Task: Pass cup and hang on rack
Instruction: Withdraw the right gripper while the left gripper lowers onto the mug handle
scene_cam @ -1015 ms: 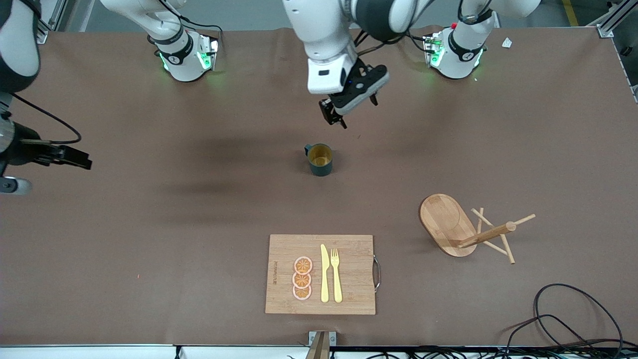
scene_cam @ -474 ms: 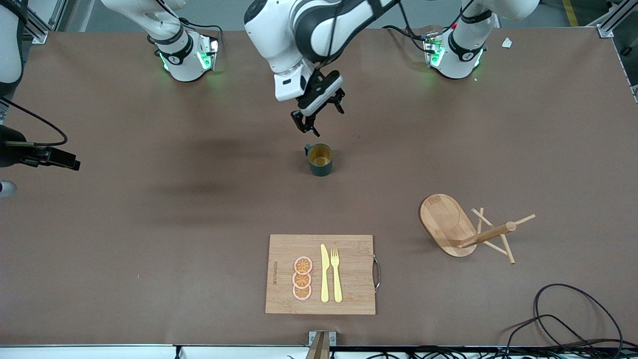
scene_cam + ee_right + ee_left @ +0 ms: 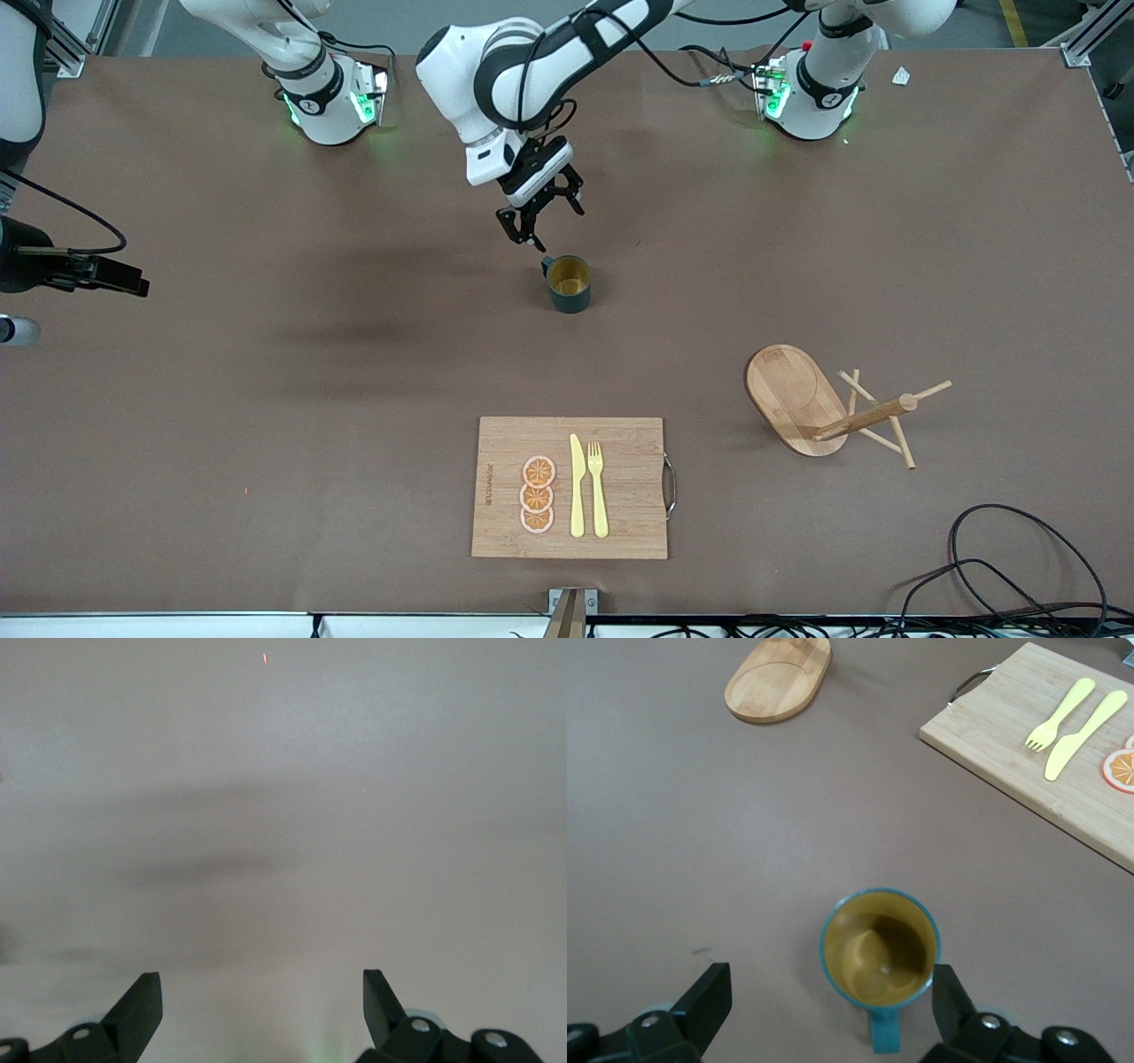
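Observation:
The dark teal cup (image 3: 569, 283) stands upright mid-table, its yellowish inside showing and its small handle (image 3: 547, 263) turned toward the right arm's base. My left gripper (image 3: 542, 221) is open and hangs low over the handle side of the cup. In the left wrist view the cup (image 3: 879, 948) sits between the two open fingers (image 3: 709, 1001), with no contact. The wooden rack (image 3: 795, 396) stands toward the left arm's end of the table, nearer the front camera than the cup, and its oval base (image 3: 778, 678) shows in the left wrist view. My right gripper (image 3: 133, 283) waits open and empty (image 3: 261, 1010) at the right arm's end.
A bamboo cutting board (image 3: 505, 443) with a yellow knife (image 3: 577, 487), a fork (image 3: 598, 492) and orange slices (image 3: 537, 494) lies near the front edge. Black cables (image 3: 1019, 567) lie at the front corner on the left arm's end.
My left gripper has come down and moved toward the right arm's end, closing in on the cup's handle side. The cup and rack have not moved.

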Controlling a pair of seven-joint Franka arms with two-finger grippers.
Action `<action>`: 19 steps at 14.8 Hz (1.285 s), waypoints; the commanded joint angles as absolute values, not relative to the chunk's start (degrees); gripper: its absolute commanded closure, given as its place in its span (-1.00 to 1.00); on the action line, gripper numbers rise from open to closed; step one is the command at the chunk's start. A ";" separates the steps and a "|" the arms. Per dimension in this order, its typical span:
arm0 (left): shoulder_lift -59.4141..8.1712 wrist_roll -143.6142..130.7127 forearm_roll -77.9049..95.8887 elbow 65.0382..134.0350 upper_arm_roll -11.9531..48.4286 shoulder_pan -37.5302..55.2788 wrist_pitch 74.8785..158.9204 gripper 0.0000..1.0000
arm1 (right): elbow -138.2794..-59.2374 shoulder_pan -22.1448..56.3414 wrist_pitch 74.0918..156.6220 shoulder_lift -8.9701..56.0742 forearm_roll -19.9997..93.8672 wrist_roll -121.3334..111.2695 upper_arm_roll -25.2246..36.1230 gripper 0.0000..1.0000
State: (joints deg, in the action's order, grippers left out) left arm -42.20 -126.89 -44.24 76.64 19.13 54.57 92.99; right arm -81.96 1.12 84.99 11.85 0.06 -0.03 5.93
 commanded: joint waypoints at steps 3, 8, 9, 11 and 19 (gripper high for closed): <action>-48.59 -131.39 -49.12 73.04 17.85 57.21 94.48 -1.00 | -81.74 0.44 84.03 11.34 0.62 0.26 5.45 -1.00; -54.22 -132.19 -49.40 69.61 7.94 66.68 96.33 -1.00 | -82.09 0.44 84.02 10.02 0.70 0.53 5.45 -1.00; -54.92 -132.19 -49.39 69.61 6.17 68.19 96.50 -1.00 | -82.70 0.27 84.28 9.15 0.70 0.53 5.28 -1.00; -56.68 -132.54 -49.48 69.52 5.28 68.90 96.85 -1.00 | -83.84 -0.44 84.37 7.74 0.79 0.53 5.10 -1.00; -60.11 -134.30 -49.48 69.52 -0.52 72.33 102.03 -1.00 | -91.83 -0.53 84.37 -1.92 0.70 0.35 5.10 -1.00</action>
